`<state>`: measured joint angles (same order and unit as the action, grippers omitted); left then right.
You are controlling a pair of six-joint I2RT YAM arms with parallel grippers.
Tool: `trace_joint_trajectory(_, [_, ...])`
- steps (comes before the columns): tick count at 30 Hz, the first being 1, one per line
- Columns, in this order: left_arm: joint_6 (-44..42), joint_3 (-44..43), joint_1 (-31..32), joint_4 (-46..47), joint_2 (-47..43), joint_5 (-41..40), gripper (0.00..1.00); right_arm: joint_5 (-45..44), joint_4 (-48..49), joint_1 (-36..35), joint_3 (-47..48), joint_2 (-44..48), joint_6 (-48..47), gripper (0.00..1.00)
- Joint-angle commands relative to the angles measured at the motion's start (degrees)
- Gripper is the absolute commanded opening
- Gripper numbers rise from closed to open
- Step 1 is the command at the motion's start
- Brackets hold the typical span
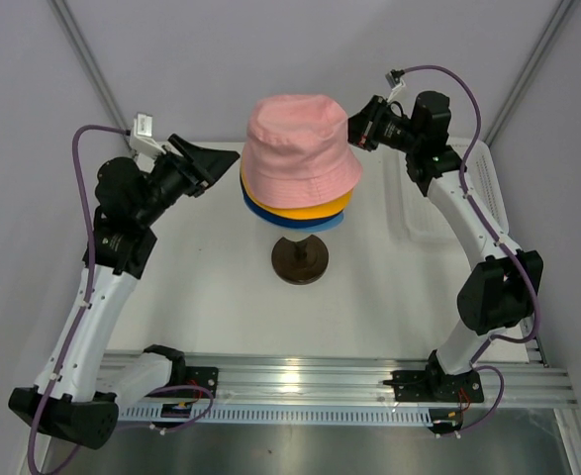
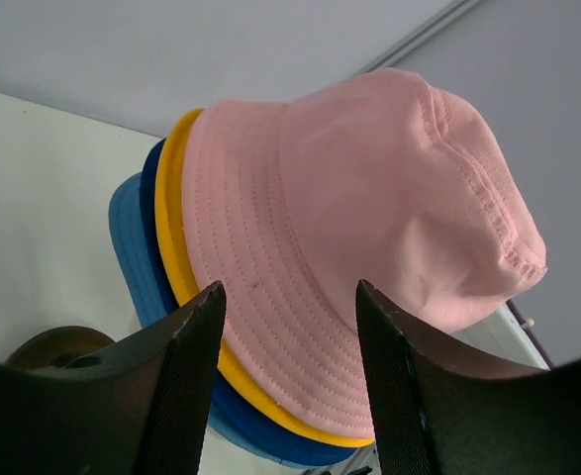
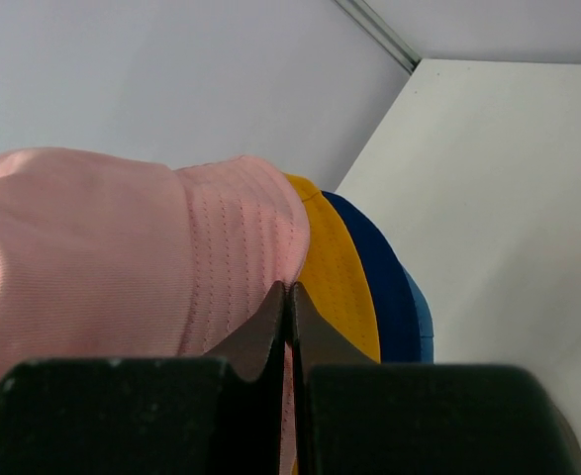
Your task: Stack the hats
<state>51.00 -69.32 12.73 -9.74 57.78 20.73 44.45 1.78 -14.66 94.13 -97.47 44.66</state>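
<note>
The pink hat (image 1: 300,143) sits on top of a stack on a stand. Under it only the brims show: yellow-orange hat (image 1: 300,211), navy hat (image 1: 254,206), light blue hat (image 1: 318,228). My left gripper (image 1: 228,163) is open, just left of the stack, its jaws framing the pink hat (image 2: 369,218) without touching it. My right gripper (image 1: 353,129) is shut on the pink hat's brim (image 3: 241,237) at the stack's right side. The yellow-orange (image 3: 335,277), navy (image 3: 384,287) and light blue (image 3: 421,317) brims show beside it.
The stand's dark round base (image 1: 300,259) rests mid-table below the hats; the head itself is hidden by them. A white mesh basket (image 1: 414,223) lies at the right, partly behind the right arm. White walls close in on three sides.
</note>
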Motion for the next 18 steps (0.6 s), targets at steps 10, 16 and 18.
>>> trace_joint_trajectory(10, [4.5, 2.3, -0.4, 6.1, 3.9, 5.6, 0.56, -0.7, 3.0, -0.1, -6.5, 4.0, -2.3, 0.0])
trace_joint_trajectory(16, [6.0, 2.6, -0.3, 7.6, 4.4, 5.1, 0.56, -1.2, 3.2, -0.1, -7.4, 4.8, -2.7, 0.0])
trace_joint_trajectory(18, [6.1, 2.9, -0.3, 7.5, 4.6, 4.8, 0.57, -1.8, 3.9, -0.1, -8.6, 5.4, -2.4, 0.0])
